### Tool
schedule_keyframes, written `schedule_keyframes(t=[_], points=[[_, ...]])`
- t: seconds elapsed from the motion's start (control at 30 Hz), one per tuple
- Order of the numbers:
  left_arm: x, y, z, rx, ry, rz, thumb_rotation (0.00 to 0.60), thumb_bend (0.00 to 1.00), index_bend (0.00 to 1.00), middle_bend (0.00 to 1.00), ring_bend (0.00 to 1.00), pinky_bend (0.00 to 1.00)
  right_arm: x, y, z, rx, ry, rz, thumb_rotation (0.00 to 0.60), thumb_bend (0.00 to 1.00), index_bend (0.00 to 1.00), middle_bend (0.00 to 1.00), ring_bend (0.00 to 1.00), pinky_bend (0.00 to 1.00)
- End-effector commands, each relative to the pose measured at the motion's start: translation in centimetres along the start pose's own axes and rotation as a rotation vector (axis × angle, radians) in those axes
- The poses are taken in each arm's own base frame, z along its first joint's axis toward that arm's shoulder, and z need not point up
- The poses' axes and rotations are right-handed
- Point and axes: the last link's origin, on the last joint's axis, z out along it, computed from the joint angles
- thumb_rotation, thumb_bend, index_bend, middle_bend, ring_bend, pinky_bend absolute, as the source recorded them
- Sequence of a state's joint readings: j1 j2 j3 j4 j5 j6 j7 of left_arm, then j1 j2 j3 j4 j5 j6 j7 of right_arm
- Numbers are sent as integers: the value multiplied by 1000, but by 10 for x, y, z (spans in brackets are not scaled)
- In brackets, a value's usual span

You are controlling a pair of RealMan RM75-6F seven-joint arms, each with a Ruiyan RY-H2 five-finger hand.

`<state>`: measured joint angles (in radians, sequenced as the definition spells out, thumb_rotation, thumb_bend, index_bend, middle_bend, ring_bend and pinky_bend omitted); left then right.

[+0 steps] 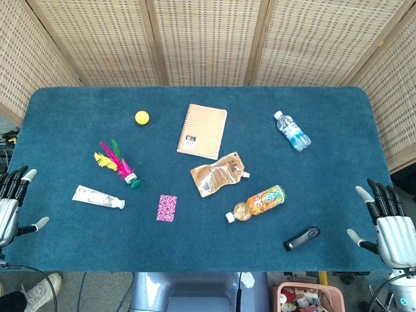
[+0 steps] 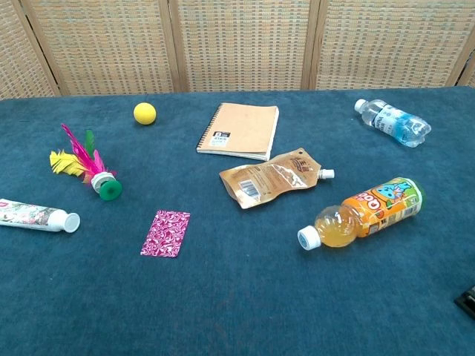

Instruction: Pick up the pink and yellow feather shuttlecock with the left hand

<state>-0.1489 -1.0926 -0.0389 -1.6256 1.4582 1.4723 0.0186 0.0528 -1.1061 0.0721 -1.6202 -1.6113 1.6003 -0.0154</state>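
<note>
The pink and yellow feather shuttlecock [image 1: 117, 163] [image 2: 85, 167] lies on its side on the blue table, feathers pointing back-left and green base toward the front. My left hand [image 1: 12, 205] hovers at the table's left edge, well to the left of the shuttlecock, fingers spread and empty. At the front right corner my right hand [image 1: 389, 221] is also spread with nothing in it. Neither hand shows in the chest view.
A white tube [image 1: 97, 197] lies just in front of the shuttlecock, a pink patterned card [image 1: 167, 208] to its right. Further off are a yellow ball [image 1: 142, 117], notebook [image 1: 202, 131], brown pouch [image 1: 218, 173], orange juice bottle [image 1: 259, 203], water bottle [image 1: 292, 130] and a black object [image 1: 301, 238].
</note>
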Motion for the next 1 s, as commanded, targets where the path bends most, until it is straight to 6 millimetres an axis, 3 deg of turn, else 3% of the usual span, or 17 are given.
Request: schedule_keyframes(t=[0.03,0.2,0.37,0.5,0.73,1.0], points=[[-1,0,1,4,-6,2,600,0,0,0,0,0,0,0,0,-7,1,-4,600,0,0,0,0,0],[-3,1,6,4,-14,6,600,0,0,0,0,0,-1,0,0,-4,-2,-8,600,0,0,0,0,0],[-8,6,34,-50,-2,-6,600,11,0,0,0,0,-3,-1,2,5,-10,-14,600,0,0,0,0,0],[-16,16,78,-164,-15,7,600,49,0,0,0,0,-4,0,4,-3,-16,-9,600,0,0,0,0,0],[-37,36,169,-284,-97,282,600,106,32,0,0,0,-4,7,13,-29,-4,3,600,0,0,0,0,0],[-55,48,222,-304,-109,486,600,242,258,0,0,0,-4,16,16,-71,1,-3,600,0,0,0,0,0]])
